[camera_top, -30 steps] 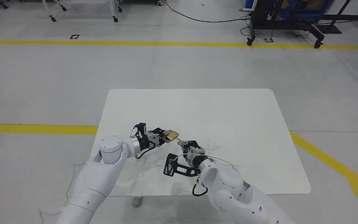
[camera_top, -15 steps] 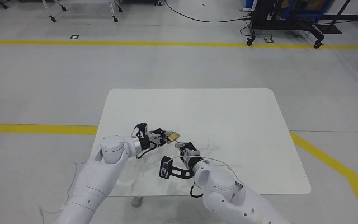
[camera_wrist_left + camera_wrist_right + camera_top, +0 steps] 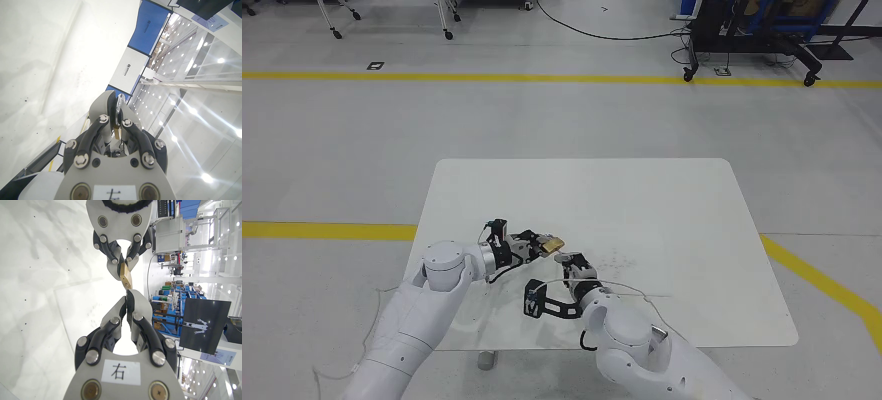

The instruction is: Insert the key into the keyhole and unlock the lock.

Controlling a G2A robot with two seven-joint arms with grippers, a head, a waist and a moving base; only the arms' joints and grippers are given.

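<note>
Over table (image 3: pixel 662 200), near-left qtr: lock (image 3: pixel 125 277) clamped in L gripper (image 3: pixel 122 264), key (image 3: pixel 126 292) pinched in R gripper (image 3: pixel 127 295). R gripper sits just right of lock, closer to near edge. Key tip touches lock's end. Both well apart from far and right edges.

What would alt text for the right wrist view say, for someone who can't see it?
The right gripper, jaws shut on a thin key, holds its tip at the keyhole end of a brass padlock. The left gripper faces it, jaws shut on the padlock, both above the white table.
</note>
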